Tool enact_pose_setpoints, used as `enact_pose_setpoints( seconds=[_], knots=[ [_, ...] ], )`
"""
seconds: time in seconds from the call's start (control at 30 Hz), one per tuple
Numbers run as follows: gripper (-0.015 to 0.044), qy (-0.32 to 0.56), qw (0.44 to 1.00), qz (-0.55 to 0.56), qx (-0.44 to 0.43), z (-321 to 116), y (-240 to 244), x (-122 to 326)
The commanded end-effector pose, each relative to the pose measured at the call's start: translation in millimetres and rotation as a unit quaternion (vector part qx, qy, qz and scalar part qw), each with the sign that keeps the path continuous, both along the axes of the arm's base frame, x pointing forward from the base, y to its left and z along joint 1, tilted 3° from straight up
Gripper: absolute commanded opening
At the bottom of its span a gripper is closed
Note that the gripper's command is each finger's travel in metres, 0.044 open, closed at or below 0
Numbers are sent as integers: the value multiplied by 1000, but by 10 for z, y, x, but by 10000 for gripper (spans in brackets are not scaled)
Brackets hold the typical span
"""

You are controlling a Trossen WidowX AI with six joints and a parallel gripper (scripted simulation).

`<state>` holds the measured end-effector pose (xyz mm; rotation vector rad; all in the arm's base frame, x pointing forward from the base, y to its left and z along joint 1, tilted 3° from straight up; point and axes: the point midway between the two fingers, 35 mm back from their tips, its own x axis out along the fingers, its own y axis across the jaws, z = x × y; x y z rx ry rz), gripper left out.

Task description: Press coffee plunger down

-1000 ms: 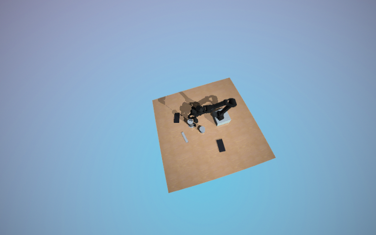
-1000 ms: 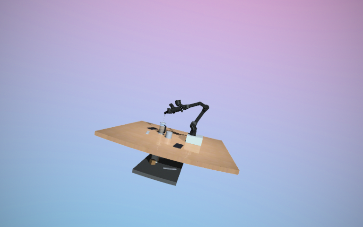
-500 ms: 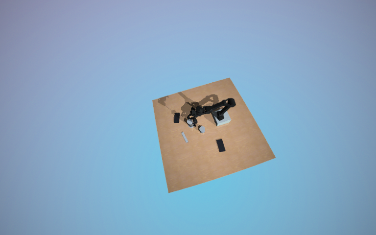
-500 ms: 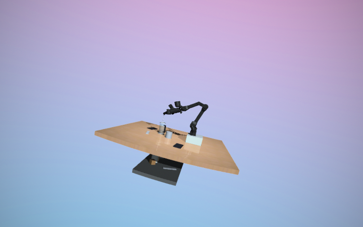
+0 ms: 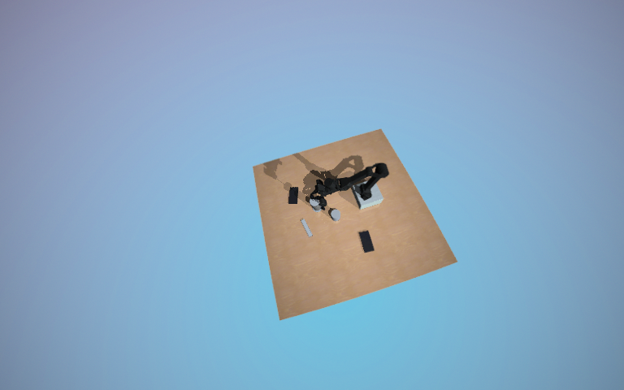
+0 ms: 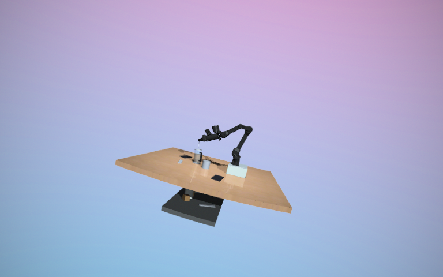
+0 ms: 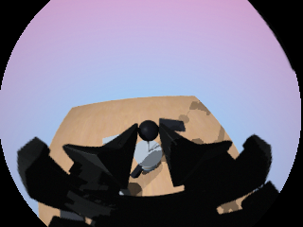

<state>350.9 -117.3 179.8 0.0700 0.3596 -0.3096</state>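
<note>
Jaws clamped on the plunger knob (image 7: pixel 148 129), press not pushed down yet

The jaws are partly closed, pinching the little black knob from both sides, high above the coffee press (image 6: pixel 197 156), which stands upright well in from the edges of the wooden surface (image 6: pixel 261 192). The rod is too thin to really make out. A grey cup (image 6: pixel 206 164) sits just beside the press, and flat dark pads lie around. The backdrop is plain purple-blue.
</note>
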Motion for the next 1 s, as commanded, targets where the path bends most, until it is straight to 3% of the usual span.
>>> enact_pose_setpoints(
  seconds=[0.0,0.97],
  knots=[
    [119,41,999,-1,13,-354,11,-35],
    [119,40,999,-1,13,-611,-35,161]
  ],
)
